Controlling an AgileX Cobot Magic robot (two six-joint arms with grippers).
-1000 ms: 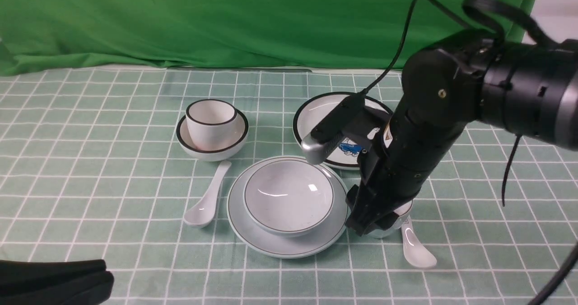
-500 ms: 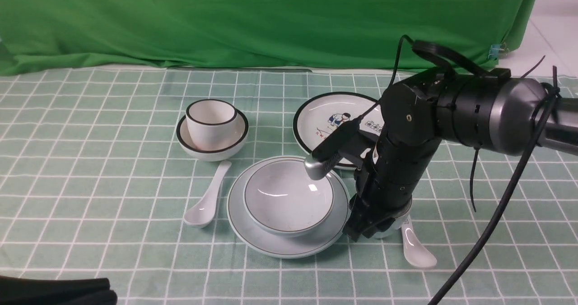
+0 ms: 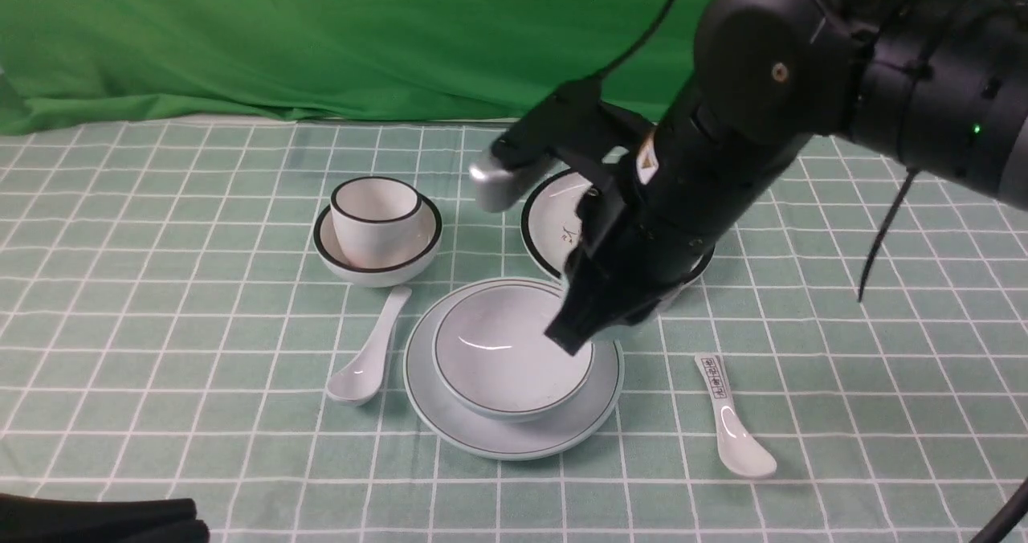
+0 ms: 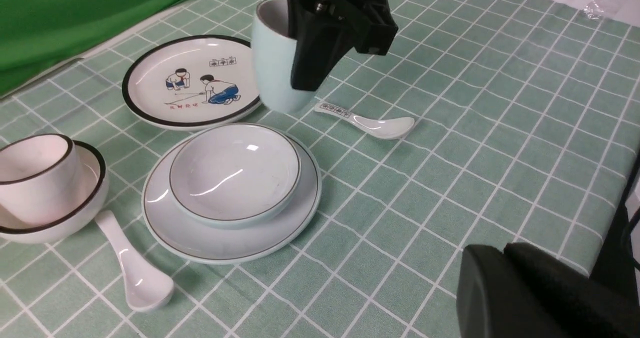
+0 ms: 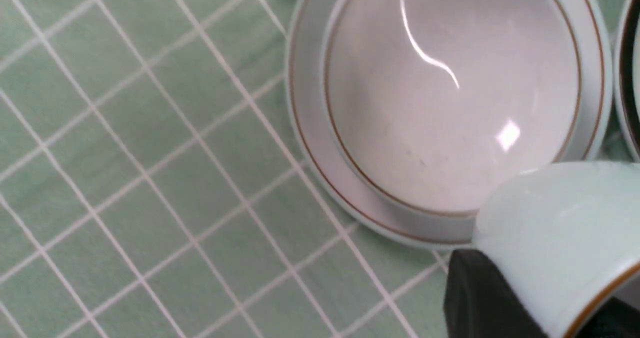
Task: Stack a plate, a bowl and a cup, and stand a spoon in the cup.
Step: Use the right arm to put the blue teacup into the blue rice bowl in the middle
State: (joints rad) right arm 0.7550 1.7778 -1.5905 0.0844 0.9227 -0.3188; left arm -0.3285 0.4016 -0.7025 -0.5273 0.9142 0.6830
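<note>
Your right gripper (image 3: pixel 580 328) has lifted the cup (image 4: pixel 272 63) off the cloth beside the marked spoon (image 3: pixel 732 424) and swung it left and up toward the bowl (image 3: pixel 514 358).

Working from the left: your left gripper (image 3: pixel 96 519) sits at the near left corner, clenched shut with nothing in it. Beyond it, the black-rimmed cup (image 3: pixel 376 218) stands inside the black-rimmed bowl (image 3: pixel 353 268). The spoon (image 3: pixel 365 366) lies on the cloth just beside the plate (image 3: pixel 514 440), its handle pointing away toward the black-rimmed bowl. The bowl rests upright in the middle of the plate.

Next comes your right gripper, grasping the cup by its wall. The left wrist view shows one black finger (image 4: pixel 310 63) flat against the outside, with the cup's open mouth up and its base hanging clear of everything. The cup is in the air near the bowl's right rim, touching neither bowl nor plate. Behind it lies the cartoon plate (image 3: pixel 550 222), partly hidden by the arm. Farthest right, the marked spoon lies alone on the cloth, well apart from the gripper.
</note>
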